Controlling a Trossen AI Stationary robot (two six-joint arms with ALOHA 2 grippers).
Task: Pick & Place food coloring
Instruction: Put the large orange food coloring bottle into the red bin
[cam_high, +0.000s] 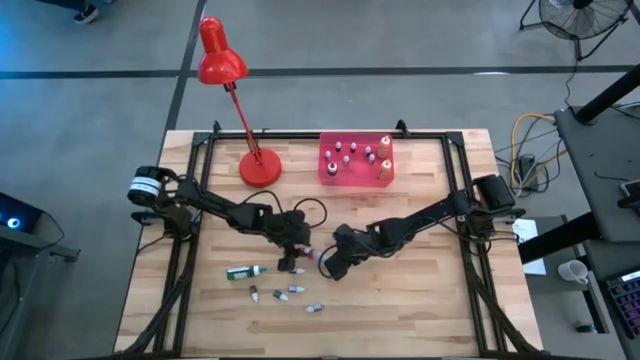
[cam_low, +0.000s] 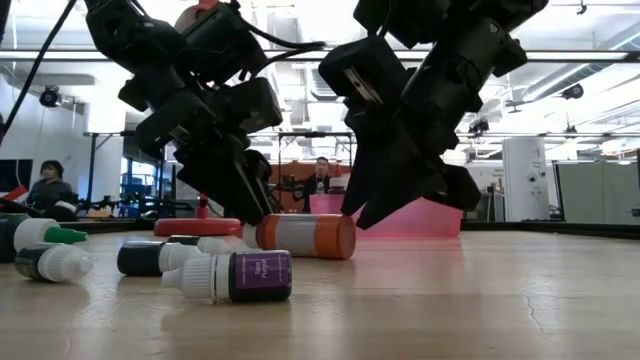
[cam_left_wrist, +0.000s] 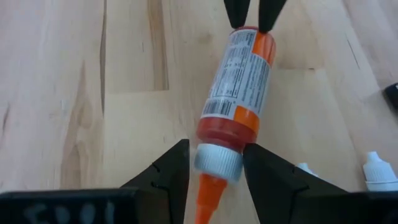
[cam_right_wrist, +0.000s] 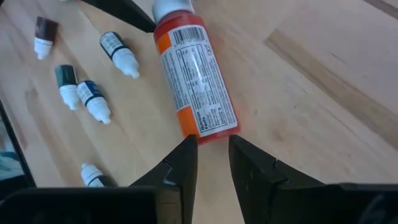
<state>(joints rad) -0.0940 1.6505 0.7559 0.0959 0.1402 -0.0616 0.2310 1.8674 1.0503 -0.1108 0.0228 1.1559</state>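
I have both arms low over the middle of the table (cam_high: 420, 300), meeting at one orange bottle (cam_low: 305, 236) that lies on its side on the wood; the left gripper (cam_left_wrist: 214, 168) has its fingers clamped on the white neck just behind the orange tip, one finger on each side and touching it; the right gripper (cam_right_wrist: 213, 158) sits at the opposite, flat end of the bottle, its fingers a little apart with the bottle's base just in front of the gap, and I cannot tell whether they touch it; from the low view the bottle rests on the table between the two dark heads; nearer the front edge lie the small bottles: a purple-labelled one (cam_low: 245, 276) closest to the low camera, a dark green one (cam_high: 243, 271) to the left, several tiny whitish ones (cam_high: 283, 293) scattered beside it; the pink tray (cam_high: 331, 172) stands at the back, with more bottles upright in it; the red lamp (cam_high: 222, 62) stands left of the tray.
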